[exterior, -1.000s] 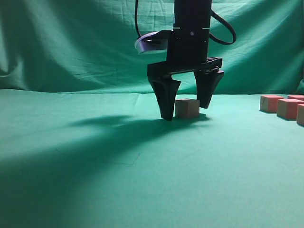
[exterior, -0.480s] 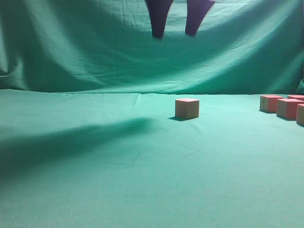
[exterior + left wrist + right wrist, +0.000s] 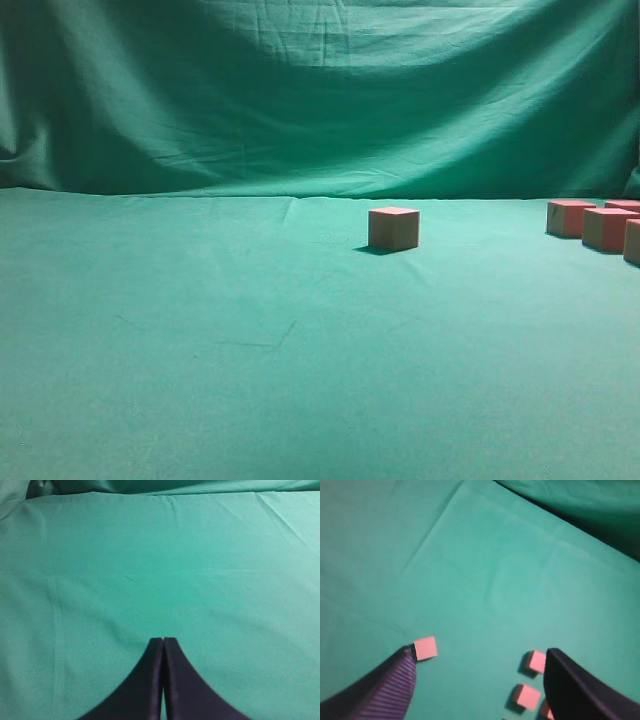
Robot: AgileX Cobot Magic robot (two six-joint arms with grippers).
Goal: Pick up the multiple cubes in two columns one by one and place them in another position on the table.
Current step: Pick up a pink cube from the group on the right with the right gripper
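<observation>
One cube [image 3: 393, 228] sits alone on the tabletop [image 3: 200, 350]. The other cubes [image 3: 596, 225] wait (maybe more out of view). The right gripper [image 3: 480, 680] has its fingers apart, holding nothing; the left gripper [image 3: 163, 641] is pressed closed, empty.

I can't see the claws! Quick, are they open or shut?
Left gripper: shut, holding nothing.
Right gripper: open, empty, high above the cubes.

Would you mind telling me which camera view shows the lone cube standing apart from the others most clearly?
The exterior view: the lone cube stands unobstructed mid-table, its top and two sides visible. The right wrist view shows only its top from above, small, beside one finger. The left wrist view shows no cube at all.
</observation>
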